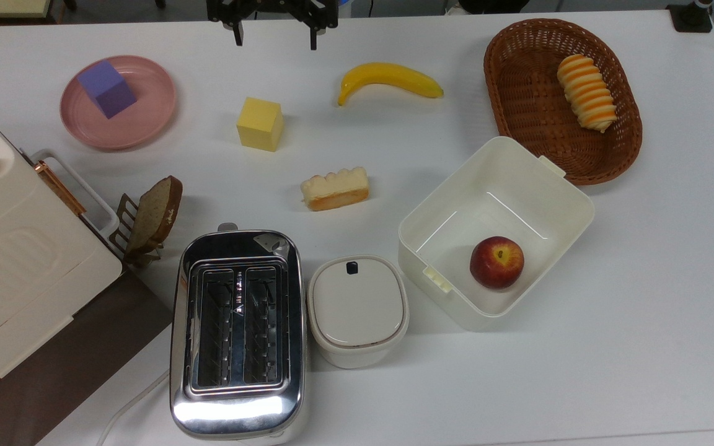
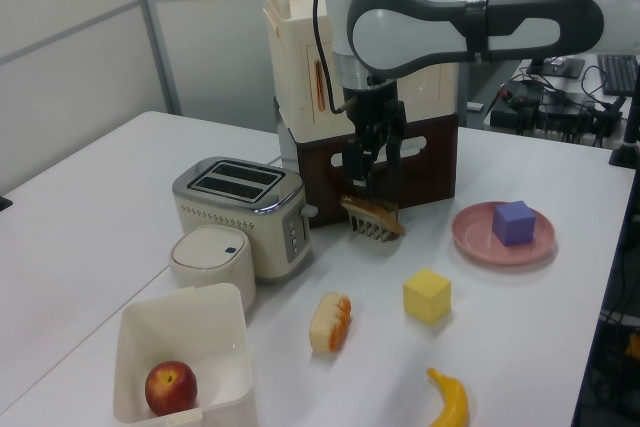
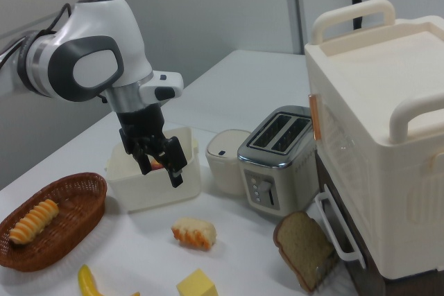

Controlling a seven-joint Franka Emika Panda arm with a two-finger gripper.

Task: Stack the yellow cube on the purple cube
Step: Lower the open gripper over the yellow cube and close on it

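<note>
Yellow cube (image 1: 260, 124) sits alone on the white desk (image 1: 642, 297), and in the top view it lies below and a little to the left of the jaws (image 1: 275, 34), which hang open and empty near the top edge, well apart from it. It has no long axis to favour; its faces are turned slightly off the desk's edges. The purple cube (image 1: 107, 88) rests on the pink plate (image 1: 152, 114), farther toward the top view's left, with the yellow cube between it and the banana (image 1: 388, 79). The arm (image 2: 440, 17) reaches over the desk with its wrist pointing straight down, fingers raised clear of everything; judging from this, the coming move is a descent toward the yellow cube.
</note>
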